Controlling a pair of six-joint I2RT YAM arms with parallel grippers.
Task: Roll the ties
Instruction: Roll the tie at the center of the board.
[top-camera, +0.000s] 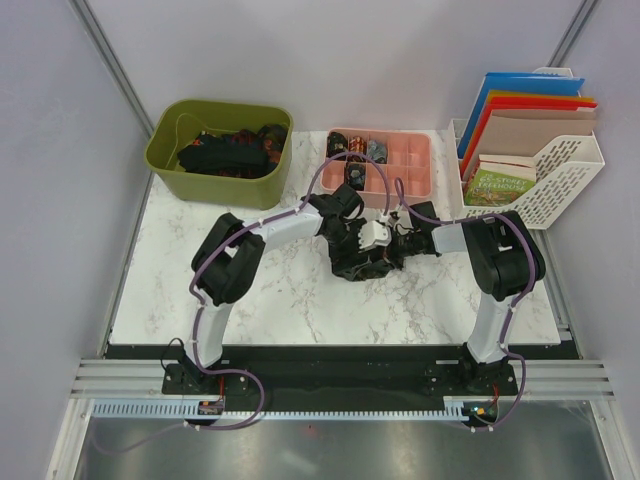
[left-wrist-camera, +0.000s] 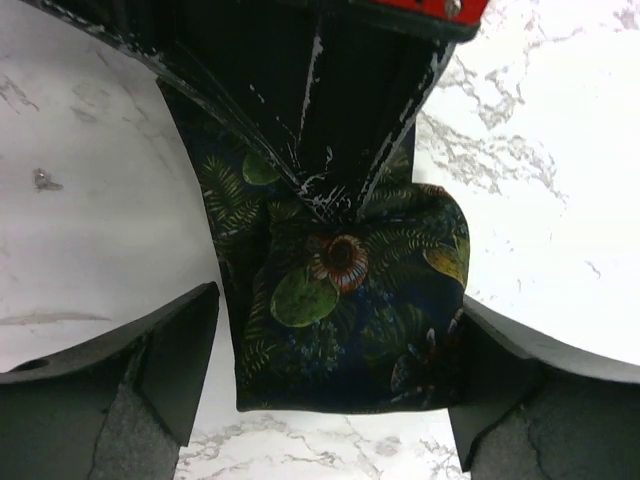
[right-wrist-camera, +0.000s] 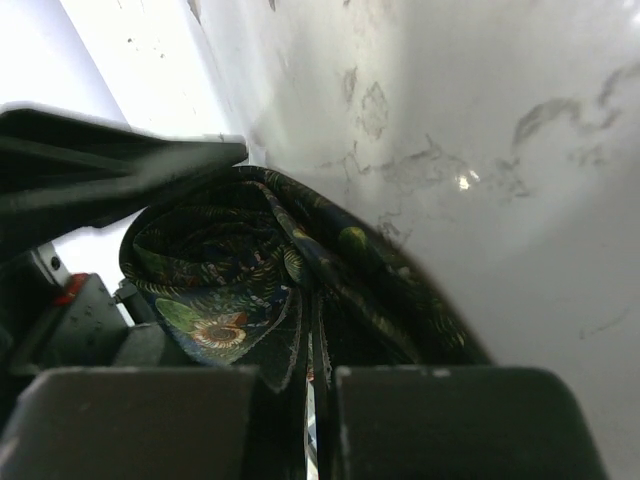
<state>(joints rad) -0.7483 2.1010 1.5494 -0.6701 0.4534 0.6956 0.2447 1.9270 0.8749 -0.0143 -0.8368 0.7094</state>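
I find the tie (left-wrist-camera: 350, 330) mid-desk (top-camera: 280, 300) between left claw (left-wrist-camera: 335, 360) and right claw (right-wrist-camera: 296, 400), with bin (top-camera: 165, 160) behind-left, tray (top-camera: 420, 188) behind, rack (top-camera: 570, 190) behind-right.

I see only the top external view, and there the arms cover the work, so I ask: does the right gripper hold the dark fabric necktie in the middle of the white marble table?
Observer: Yes. In the right wrist view the right gripper is shut on the dark fabric necktie with green leaves and flowers.
Operator: And the left gripper?
Observer: The left gripper is open; its fingers stand on both sides of the necktie, with bare white marble table between one finger and the cloth.
Operator: Is it a tight roll?
Observer: No, one loose folded loop.
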